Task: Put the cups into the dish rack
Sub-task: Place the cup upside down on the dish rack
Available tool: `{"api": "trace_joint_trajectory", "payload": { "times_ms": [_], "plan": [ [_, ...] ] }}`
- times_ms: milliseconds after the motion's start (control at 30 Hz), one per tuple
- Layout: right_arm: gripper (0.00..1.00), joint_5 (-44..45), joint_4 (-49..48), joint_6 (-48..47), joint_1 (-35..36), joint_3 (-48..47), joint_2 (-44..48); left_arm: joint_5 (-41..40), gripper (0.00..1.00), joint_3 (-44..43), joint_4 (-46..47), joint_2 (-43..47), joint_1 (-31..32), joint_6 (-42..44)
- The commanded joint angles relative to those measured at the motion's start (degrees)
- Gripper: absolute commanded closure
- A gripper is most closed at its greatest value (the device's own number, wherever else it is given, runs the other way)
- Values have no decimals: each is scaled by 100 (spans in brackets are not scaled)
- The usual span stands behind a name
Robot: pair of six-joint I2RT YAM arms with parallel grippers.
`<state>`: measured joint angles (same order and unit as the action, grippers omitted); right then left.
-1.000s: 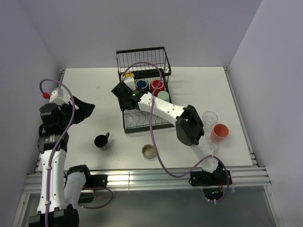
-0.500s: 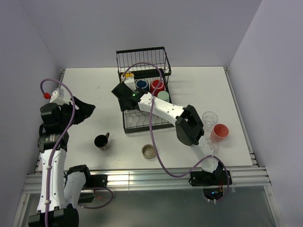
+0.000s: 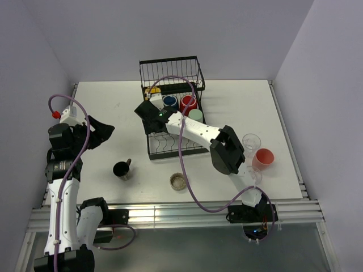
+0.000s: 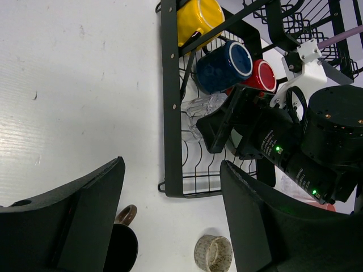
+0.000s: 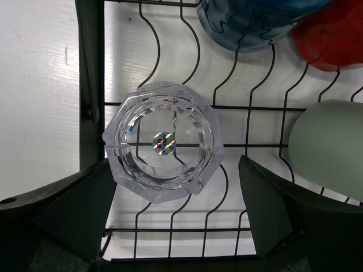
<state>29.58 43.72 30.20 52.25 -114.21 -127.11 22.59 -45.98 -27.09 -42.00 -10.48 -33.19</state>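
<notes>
One clear glass (image 5: 163, 148) on dish rack (image 5: 89, 85) wires, between spread fingers (image 5: 62, 212) of right claw (image 5: 173, 209); claw unclenched.

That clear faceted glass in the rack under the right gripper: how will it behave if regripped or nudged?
The clear glass looks rigid, probably brittle, so clamp gently. Its smooth faceted wall may slip in the right gripper. On the wavy wires of the dish rack, it could rock if pushed.

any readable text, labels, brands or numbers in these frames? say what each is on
No text can be read in any view.
Base of the clear glass in the dish rack: faint embossed marks, too blurred to read.
The yellow mug, navy mug and red mug: no print shows.
</notes>
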Motion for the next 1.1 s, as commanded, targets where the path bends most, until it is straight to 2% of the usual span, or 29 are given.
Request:
{"api": "trace_joint_trajectory", "payload": {
  "times_ms": [0, 1067],
  "plan": [
    [7, 241, -101, 74, -39, 40, 424, -18, 25, -26, 116, 78, -24, 111],
    [0, 206, -101, 127, -31, 215, 626, 132, 17, 36, 240, 42, -24, 93]
  ]
}}
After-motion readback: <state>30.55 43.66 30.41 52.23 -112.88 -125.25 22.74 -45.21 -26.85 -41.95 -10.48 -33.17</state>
